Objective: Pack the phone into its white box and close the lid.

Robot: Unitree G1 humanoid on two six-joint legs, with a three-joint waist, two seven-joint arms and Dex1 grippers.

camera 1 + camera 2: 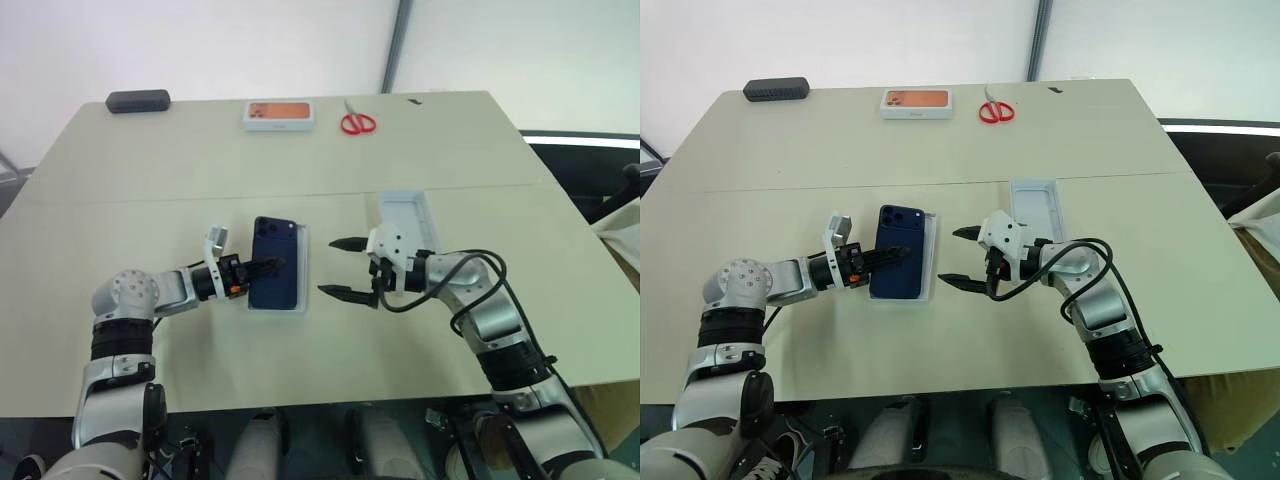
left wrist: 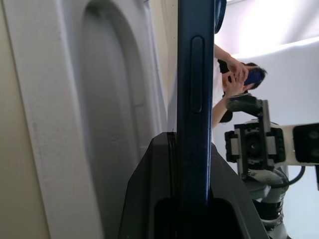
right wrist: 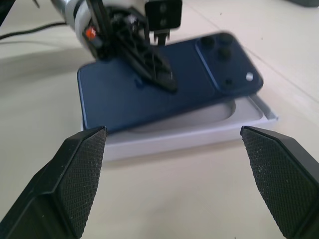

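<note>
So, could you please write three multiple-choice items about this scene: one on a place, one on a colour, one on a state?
1. Where do the scissors lie?
A) beside the orange-printed box, on its right
B) on top of the phone
C) inside the right gripper

2. What colour is the phone?
A) red
B) dark blue
C) white

3. How is the right gripper?
A) shut on the scissors
B) shut on the phone
C) open and empty

Answers:
1 A: both lie at the far side of the table, next to each other.
2 B: its glossy back is navy.
3 C: its two fingers stand wide apart with nothing between them.
</note>
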